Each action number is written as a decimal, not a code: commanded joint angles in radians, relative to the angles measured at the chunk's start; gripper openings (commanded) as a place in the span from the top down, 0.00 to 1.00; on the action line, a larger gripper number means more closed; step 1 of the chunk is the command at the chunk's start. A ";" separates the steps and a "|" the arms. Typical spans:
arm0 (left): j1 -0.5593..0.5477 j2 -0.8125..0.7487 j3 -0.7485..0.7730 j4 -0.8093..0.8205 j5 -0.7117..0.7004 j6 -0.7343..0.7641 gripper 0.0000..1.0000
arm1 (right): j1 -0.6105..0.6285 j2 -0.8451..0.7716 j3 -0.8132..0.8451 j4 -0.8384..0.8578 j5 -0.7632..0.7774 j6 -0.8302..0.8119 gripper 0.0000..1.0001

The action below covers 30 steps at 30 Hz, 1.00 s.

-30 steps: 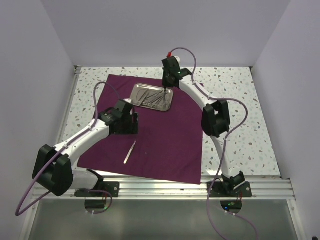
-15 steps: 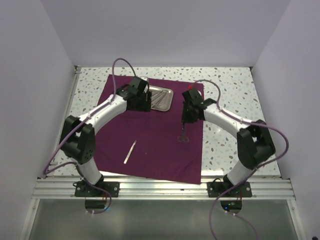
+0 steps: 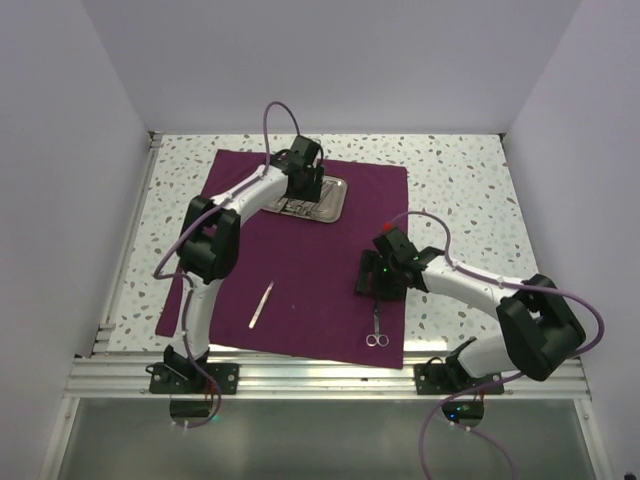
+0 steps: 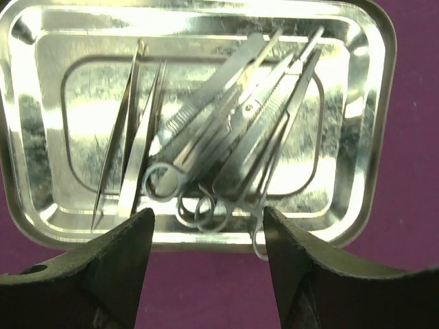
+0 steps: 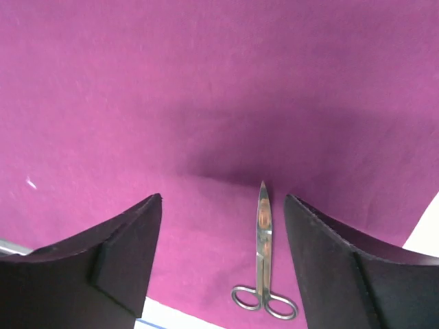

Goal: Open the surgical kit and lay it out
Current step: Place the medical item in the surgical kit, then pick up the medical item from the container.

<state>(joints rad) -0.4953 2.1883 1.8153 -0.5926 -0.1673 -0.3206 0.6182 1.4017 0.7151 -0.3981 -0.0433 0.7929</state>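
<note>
I see the large dark purple-maroon cloth wrap (image 3: 330, 260) spread flat on the speckled white table (image 3: 470, 200), and everything of the kit rests on it. The small shiny rectangular steel tray (image 3: 338, 200) sits at the far edge of the cloth, left of centre. My left gripper (image 3: 300, 195) hangs directly over the tray; from its wrist camera both black fingers (image 4: 116, 260) stand well apart with nothing between them, so it is unclenched and empty. Inside the tray (image 4: 384, 103) I count two slim silver tweezers (image 4: 130, 151) on the left, and beside them a crossed pile of ring-handled steel instruments (image 4: 240, 137)

A single slim silver pair of tweezers (image 3: 261, 303) lies on the near left part of the cloth, slightly tilted, well apart from both arms. A silver ring-handled pair of scissors (image 3: 377, 328) lies flat at the near right corner, rings toward me. My right gripper (image 3: 375, 290) hovers just above its far tip with jaws spread wide, gripping nothing; its wrist view shows the scissors (image 5: 263, 260) resting on the cloth, touching neither finger
</note>
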 commanded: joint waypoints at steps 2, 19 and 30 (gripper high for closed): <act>0.021 0.092 0.146 0.016 -0.055 0.060 0.32 | 0.006 -0.056 0.033 -0.068 0.042 -0.009 0.23; 0.141 0.215 0.265 0.114 -0.060 0.144 0.37 | 0.006 -0.029 0.152 -0.194 0.099 -0.061 0.29; 0.175 0.291 0.352 0.152 0.066 0.132 0.40 | 0.005 0.118 0.277 -0.220 0.076 -0.101 0.32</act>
<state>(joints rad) -0.3172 2.4630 2.1250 -0.4812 -0.1638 -0.1905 0.6228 1.4990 0.9356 -0.5938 0.0345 0.7155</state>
